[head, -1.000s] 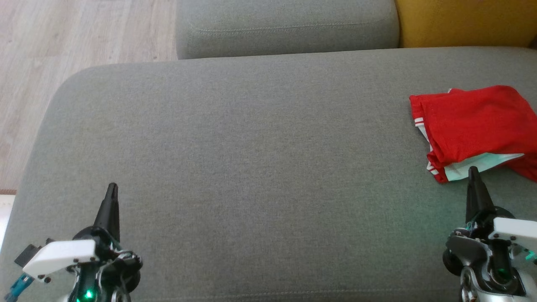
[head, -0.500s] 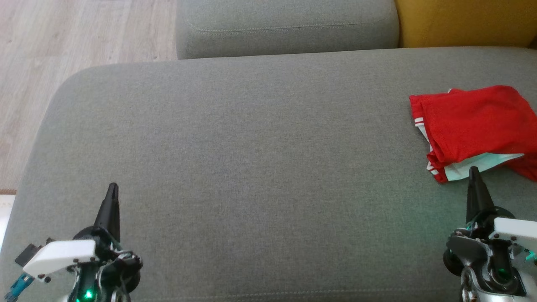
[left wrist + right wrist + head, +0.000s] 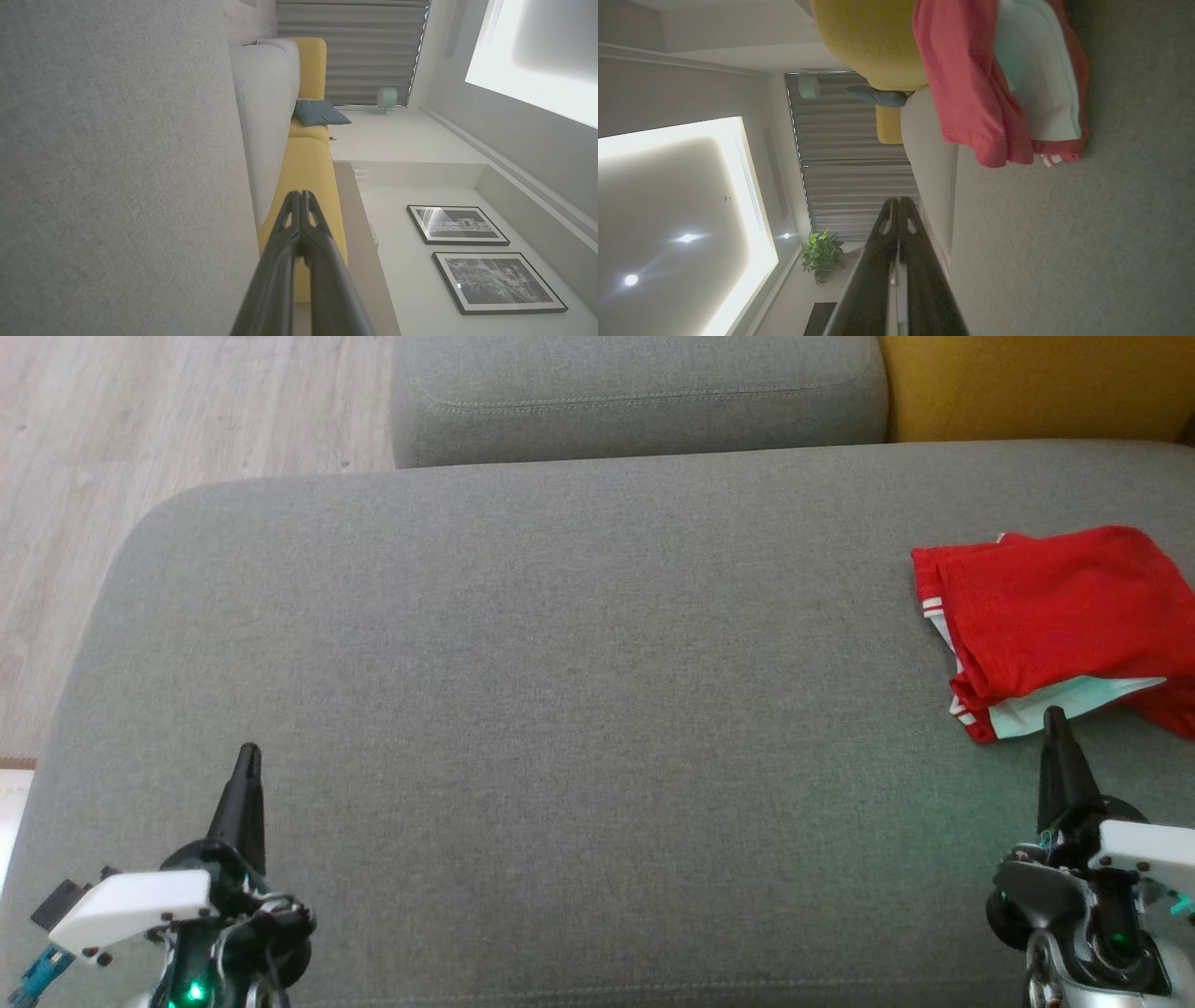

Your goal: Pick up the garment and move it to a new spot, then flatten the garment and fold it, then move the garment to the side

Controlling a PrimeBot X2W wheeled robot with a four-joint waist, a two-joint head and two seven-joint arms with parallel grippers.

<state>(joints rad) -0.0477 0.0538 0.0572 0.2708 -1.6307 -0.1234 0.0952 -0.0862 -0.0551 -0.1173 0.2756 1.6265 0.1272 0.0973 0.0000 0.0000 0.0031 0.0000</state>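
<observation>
Left wrist view has the left gripper (image 3: 300, 195) with its 2 dark fingers (image 3: 275, 280) pressed together on nothing, beside the grey sofa cushion (image 3: 117, 163). The right wrist view has the right gripper (image 3: 898, 201) closed tight the same way, also empty, its tips just short of the garment (image 3: 971, 84). 1 red garment, folded with a white-and-mint layer at its near edge, lies at the cushion's right end. In the head view the left gripper sits well apart from it. Beyond, the left wrist view takes in 2 framed pictures (image 3: 458, 225) and 1 blue pillow (image 3: 320, 113) — the right wrist view, 1 potted plant (image 3: 822, 254).
</observation>
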